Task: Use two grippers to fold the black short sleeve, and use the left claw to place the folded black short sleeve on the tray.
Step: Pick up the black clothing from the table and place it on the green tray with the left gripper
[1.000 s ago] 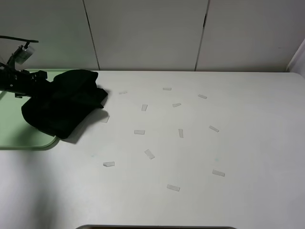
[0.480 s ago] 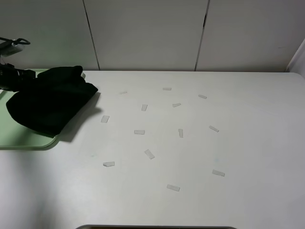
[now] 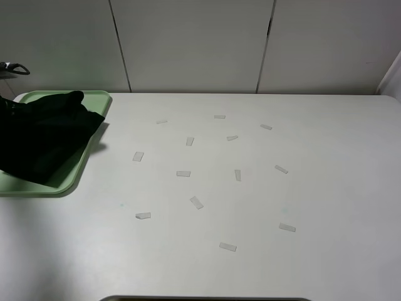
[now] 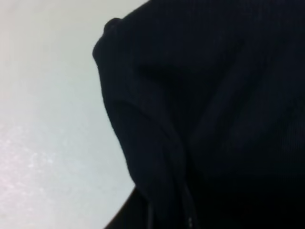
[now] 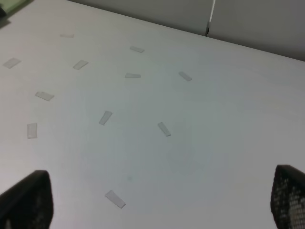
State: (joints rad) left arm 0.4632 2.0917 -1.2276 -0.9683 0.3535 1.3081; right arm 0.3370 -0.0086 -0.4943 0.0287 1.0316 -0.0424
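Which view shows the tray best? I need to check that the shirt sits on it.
The exterior high view: the tray shows its green rim with the black short sleeve over it. The left wrist view shows mostly fabric; the right wrist shows only a green corner.

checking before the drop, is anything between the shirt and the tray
Nothing visible. The shirt already lies over the tray, covering most of it, with only the far rim and the near right edge showing. The tape strips lie out on the table, away from the tray.
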